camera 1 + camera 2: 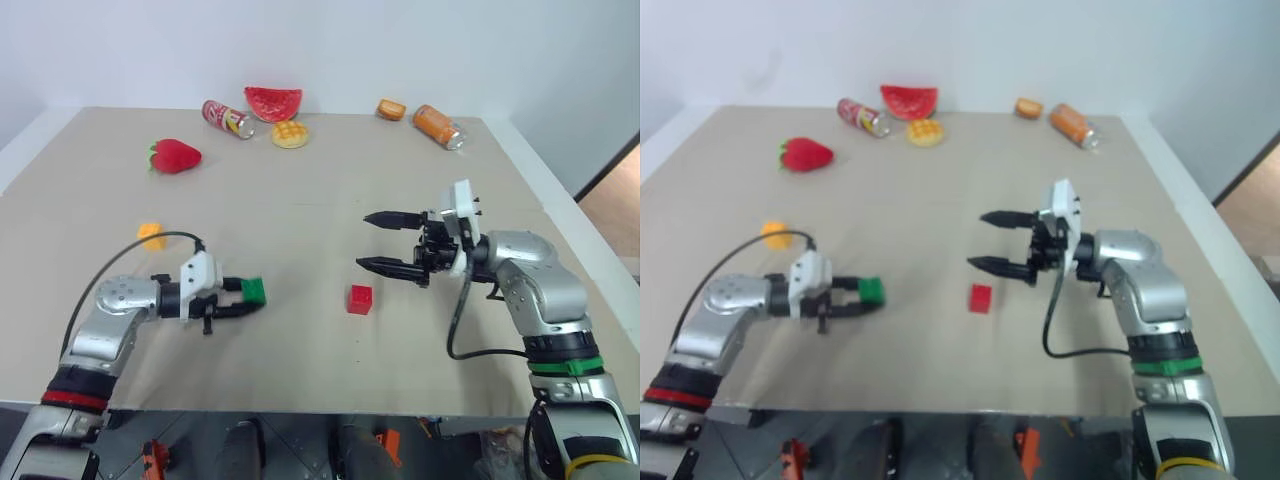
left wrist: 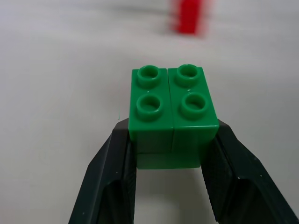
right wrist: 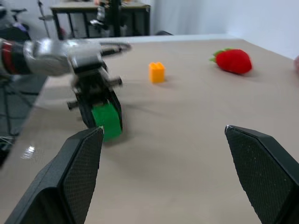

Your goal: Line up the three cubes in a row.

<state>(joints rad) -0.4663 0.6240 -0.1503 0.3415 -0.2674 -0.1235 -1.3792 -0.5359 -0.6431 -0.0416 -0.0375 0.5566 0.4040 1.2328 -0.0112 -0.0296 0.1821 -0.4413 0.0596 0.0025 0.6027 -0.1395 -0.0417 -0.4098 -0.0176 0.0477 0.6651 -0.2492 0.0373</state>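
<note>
My left gripper (image 1: 243, 298) is shut on the green cube (image 1: 254, 291), its black fingers (image 2: 112, 172) pressing the cube's two sides at the table's near left. The studded green cube (image 2: 173, 114) sits between them in the left wrist view. The red cube (image 1: 360, 299) lies on the table near the front middle, to the right of the green one. The yellow-orange cube (image 1: 151, 235) rests further left and back. My right gripper (image 1: 388, 243) hangs open above the table, right of and behind the red cube, pointing left. The right wrist view shows the green cube (image 3: 106, 121) in the left gripper.
At the back of the table (image 1: 330, 190) lie a red strawberry (image 1: 175, 156), a red soda can (image 1: 227, 118), a watermelon slice (image 1: 273, 102), a round yellow waffle (image 1: 290, 134), a small bun (image 1: 391, 109) and an orange can (image 1: 439, 126).
</note>
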